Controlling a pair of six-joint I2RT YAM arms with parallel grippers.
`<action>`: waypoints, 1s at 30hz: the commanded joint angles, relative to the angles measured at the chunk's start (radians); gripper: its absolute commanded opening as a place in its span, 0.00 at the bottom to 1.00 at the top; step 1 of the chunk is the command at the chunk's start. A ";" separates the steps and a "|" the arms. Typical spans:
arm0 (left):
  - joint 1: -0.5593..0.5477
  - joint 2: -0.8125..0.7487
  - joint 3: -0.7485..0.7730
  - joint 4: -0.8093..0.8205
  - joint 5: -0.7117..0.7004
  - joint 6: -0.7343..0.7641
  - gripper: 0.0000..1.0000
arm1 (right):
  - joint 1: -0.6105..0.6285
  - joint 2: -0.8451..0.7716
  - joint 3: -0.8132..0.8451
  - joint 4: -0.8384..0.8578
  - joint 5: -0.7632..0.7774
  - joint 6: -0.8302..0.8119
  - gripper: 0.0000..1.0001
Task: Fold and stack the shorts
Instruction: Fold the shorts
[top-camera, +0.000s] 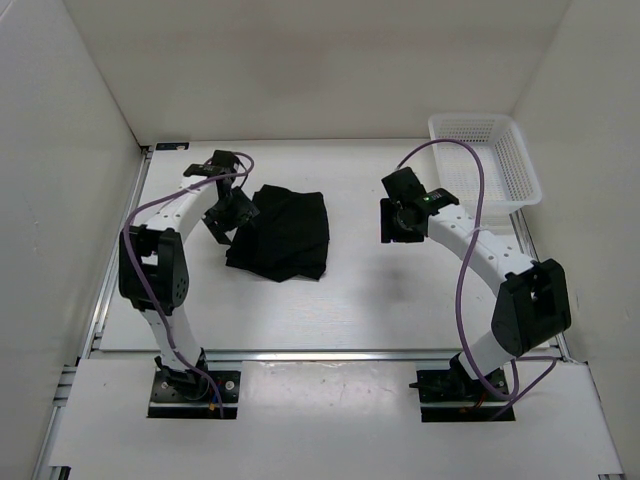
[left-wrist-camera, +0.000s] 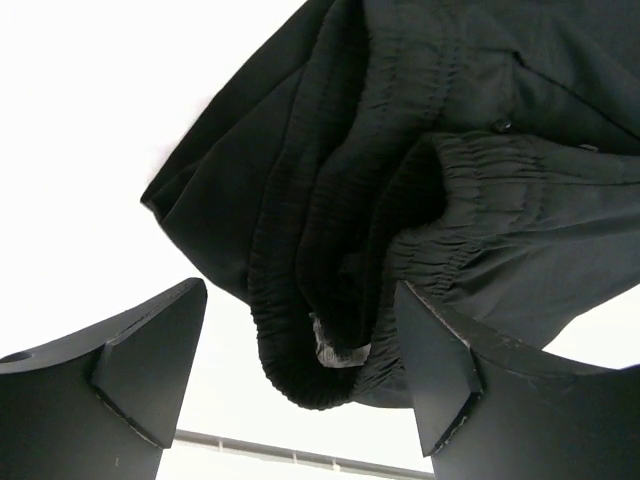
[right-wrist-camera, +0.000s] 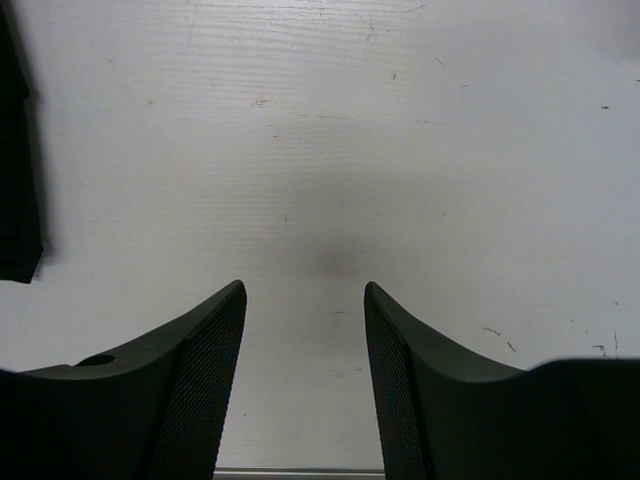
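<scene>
The black shorts (top-camera: 285, 235) lie in a loosely folded heap on the white table, left of centre. My left gripper (top-camera: 228, 215) sits at their left edge. In the left wrist view its jaws (left-wrist-camera: 300, 295) stand wide open, and the gathered elastic waistband (left-wrist-camera: 320, 360) with a small white label hangs between them, unpinched. The left finger is clear of the cloth and the right finger is close against it. My right gripper (top-camera: 392, 222) hovers open to the right of the shorts over bare table (right-wrist-camera: 320, 150). Only a dark edge of the shorts (right-wrist-camera: 15, 200) shows at the far left of its view.
A white mesh basket (top-camera: 485, 160) stands at the back right corner. White walls close in the table on the left, back and right. A metal rail (top-camera: 320, 355) runs along the near edge in front of the arm bases.
</scene>
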 joint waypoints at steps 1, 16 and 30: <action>0.002 0.022 0.023 0.068 0.028 0.062 0.84 | 0.005 -0.038 0.007 0.010 0.010 -0.013 0.56; -0.007 0.263 0.135 0.112 0.118 0.174 0.55 | 0.034 -0.038 0.007 0.001 0.010 -0.004 0.56; -0.058 0.142 0.233 0.021 -0.032 0.196 0.10 | 0.034 -0.038 0.016 0.001 0.010 -0.004 0.56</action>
